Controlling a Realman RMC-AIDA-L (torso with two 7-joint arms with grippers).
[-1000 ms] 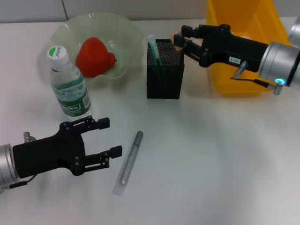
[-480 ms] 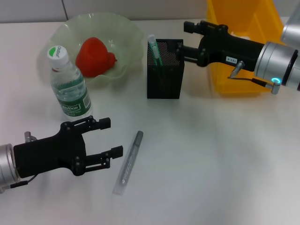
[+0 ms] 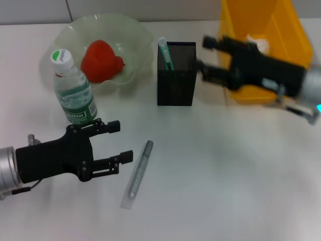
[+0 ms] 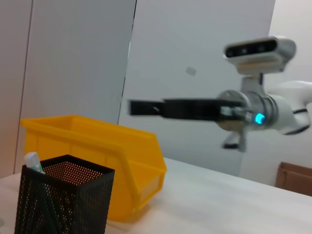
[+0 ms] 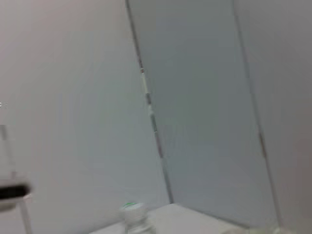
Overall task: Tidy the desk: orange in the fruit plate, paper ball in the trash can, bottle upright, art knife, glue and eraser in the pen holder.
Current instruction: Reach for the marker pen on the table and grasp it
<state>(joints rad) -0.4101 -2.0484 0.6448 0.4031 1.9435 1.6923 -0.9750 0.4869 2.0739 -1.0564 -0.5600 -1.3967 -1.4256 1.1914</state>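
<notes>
A grey art knife (image 3: 139, 171) lies flat on the white desk. My left gripper (image 3: 120, 141) is open just left of it, a little apart. The black mesh pen holder (image 3: 175, 83) holds a green glue stick (image 3: 164, 52). My right gripper (image 3: 204, 54) is open and empty, just right of the holder. The bottle (image 3: 73, 93) stands upright beside the green glass fruit plate (image 3: 131, 26), which holds a red-orange fruit (image 3: 102, 60). A white paper ball (image 3: 257, 42) lies in the yellow bin (image 3: 241, 15). The eraser is out of view.
The left wrist view shows the pen holder (image 4: 62, 200), the yellow bin (image 4: 102, 161) and my right arm (image 4: 195, 108) above them. The right wrist view shows only a wall and the bottle's cap (image 5: 131, 214). Bare desk lies front right.
My right gripper has drawn back to the right, from over the pen holder to beside it. My left gripper has edged slightly toward the art knife.
</notes>
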